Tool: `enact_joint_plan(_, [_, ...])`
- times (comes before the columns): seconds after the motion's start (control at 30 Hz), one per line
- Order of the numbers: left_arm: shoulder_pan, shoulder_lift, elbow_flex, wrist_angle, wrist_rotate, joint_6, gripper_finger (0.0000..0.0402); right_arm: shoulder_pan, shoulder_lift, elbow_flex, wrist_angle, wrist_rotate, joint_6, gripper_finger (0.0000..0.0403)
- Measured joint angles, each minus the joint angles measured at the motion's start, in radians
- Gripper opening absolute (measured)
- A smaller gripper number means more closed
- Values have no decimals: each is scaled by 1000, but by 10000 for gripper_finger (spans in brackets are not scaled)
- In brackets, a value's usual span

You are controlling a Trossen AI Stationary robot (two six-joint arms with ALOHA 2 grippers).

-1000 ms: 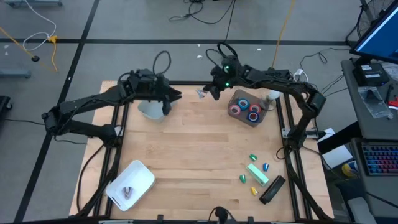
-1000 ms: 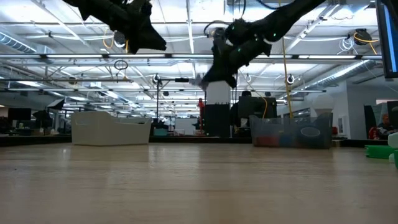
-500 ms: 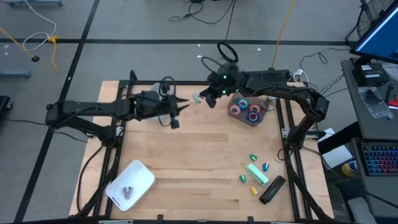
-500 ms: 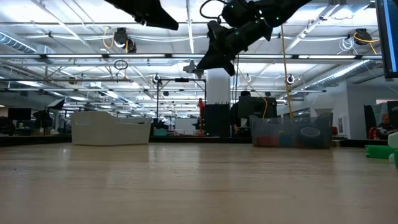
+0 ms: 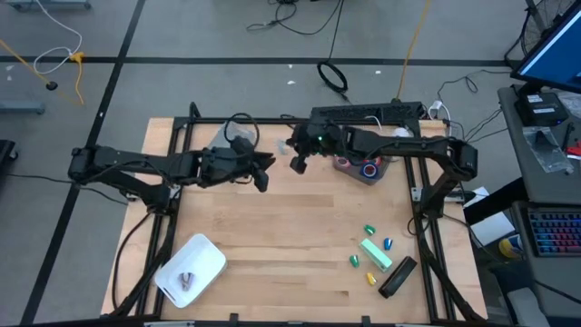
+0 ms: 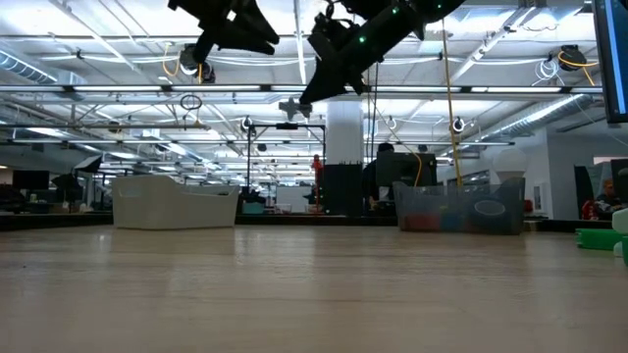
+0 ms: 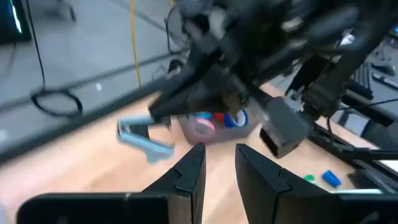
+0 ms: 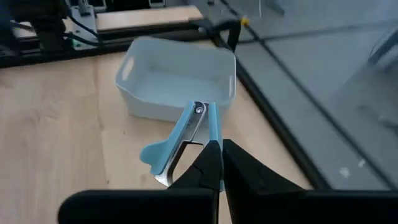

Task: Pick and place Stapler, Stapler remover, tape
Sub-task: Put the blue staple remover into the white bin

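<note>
My right gripper (image 5: pixel 297 157) hangs high over the far middle of the table, shut on a pale blue staple remover (image 8: pixel 184 140). Just to its left my left gripper (image 5: pixel 264 171) is a little higher than it. Its fingers are open (image 7: pixel 219 160) with nothing between them, and they point at the staple remover (image 7: pixel 144 140). Red and blue tape rolls (image 5: pixel 359 162) lie in a clear bin (image 6: pixel 459 208) at the far right. The black stapler (image 5: pixel 397 277) lies flat at the near right. My right gripper pinches one blue arm of the staple remover (image 8: pixel 214 138) between its two fingers, at the end away from the hinge. The hinge (image 8: pixel 198 109) points away from the fingers. The other arm with its wing (image 8: pixel 154 153) sticks out free. The tool is lifted clear, high above the table.
A white bin (image 8: pixel 177 84) stands at the far left, partly under my left arm. A white tray (image 5: pixel 191 268) holding a small metal thing sits at the near left. A green block (image 5: pixel 377 254) and several small coloured bits lie by the stapler.
My right gripper has carried the staple remover toward the table's left and slightly toward the near edge, rolling as it went. My left gripper has swung off the white bin toward the table's middle and also rolled. The two grippers now stand close together.
</note>
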Motion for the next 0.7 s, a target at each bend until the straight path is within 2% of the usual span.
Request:
enact_joint_plan(0.23, [-52, 2, -1, -184, 18, -138, 88, 63, -14, 0, 54, -4, -99, 0])
enact_joint_plan(0.37, [-93, 2, -2, -267, 17, -138, 88, 72, -52, 2, 46, -39, -111, 0])
enact_joint_plan(0.53, [-118, 5, -2, -206, 15, -79, 88, 49, -121, 1, 41, -185, -54, 0])
enact_joint_plan(0.7, [-119, 5, -2, -59, 12, -23, 88, 23, -168, 2, 28, -341, 13, 0])
